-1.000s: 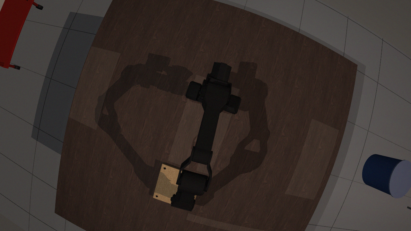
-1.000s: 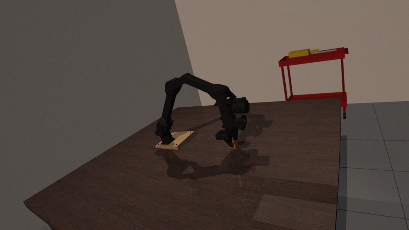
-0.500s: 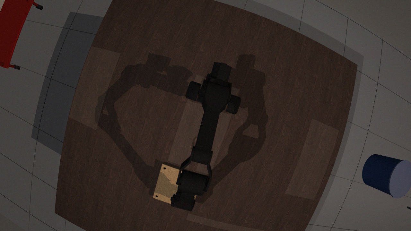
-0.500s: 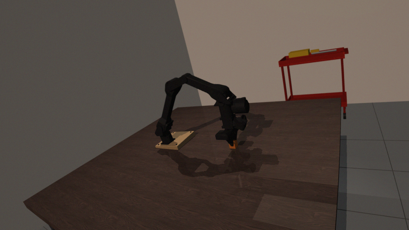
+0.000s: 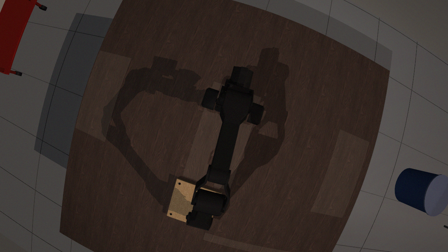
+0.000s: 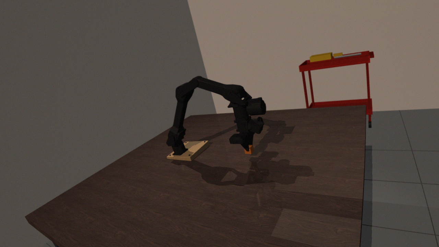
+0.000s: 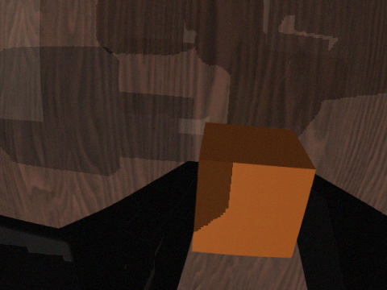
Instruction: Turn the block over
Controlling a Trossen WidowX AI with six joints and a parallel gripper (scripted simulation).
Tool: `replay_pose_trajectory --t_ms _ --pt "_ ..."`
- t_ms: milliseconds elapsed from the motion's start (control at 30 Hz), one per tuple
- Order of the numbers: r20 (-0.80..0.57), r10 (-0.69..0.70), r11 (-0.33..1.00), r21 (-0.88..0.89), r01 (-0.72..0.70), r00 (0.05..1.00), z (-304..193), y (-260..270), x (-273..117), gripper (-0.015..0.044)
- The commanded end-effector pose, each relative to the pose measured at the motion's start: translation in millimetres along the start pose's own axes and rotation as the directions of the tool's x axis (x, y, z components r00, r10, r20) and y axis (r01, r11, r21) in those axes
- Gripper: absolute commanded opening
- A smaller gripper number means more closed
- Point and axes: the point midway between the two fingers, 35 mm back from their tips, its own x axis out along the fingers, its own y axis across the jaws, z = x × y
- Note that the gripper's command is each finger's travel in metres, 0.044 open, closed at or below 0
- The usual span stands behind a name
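The arm's base plate (image 6: 187, 150) sits on the table (image 6: 214, 196), near its left edge in the exterior view; the gripper (image 6: 247, 146) reaches down to the plate's right, closed on the block (image 6: 248, 149); the cart (image 6: 337, 79) stands behind the table's far right corner; in the top view, a bin (image 5: 421, 191) stands on the floor off the table's right side.

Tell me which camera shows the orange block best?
The wrist view: the block fills the middle of the picture, two faces plain, gripped between the dark fingers of the hand. The exterior view shows only a small orange corner under the hand. In the top view the arm hides it entirely.
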Motion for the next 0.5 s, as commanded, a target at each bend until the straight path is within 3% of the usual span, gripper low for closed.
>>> replay_pose_trajectory --t_ms 0,467 --pt "0.025 0.003 1.0 0.0 -0.003 1.0 1.0 0.8 1.1 0.0" --pt "0.21 0.003 1.0 -0.002 -0.002 0.978 4.3 1.3 7.8 0.0"
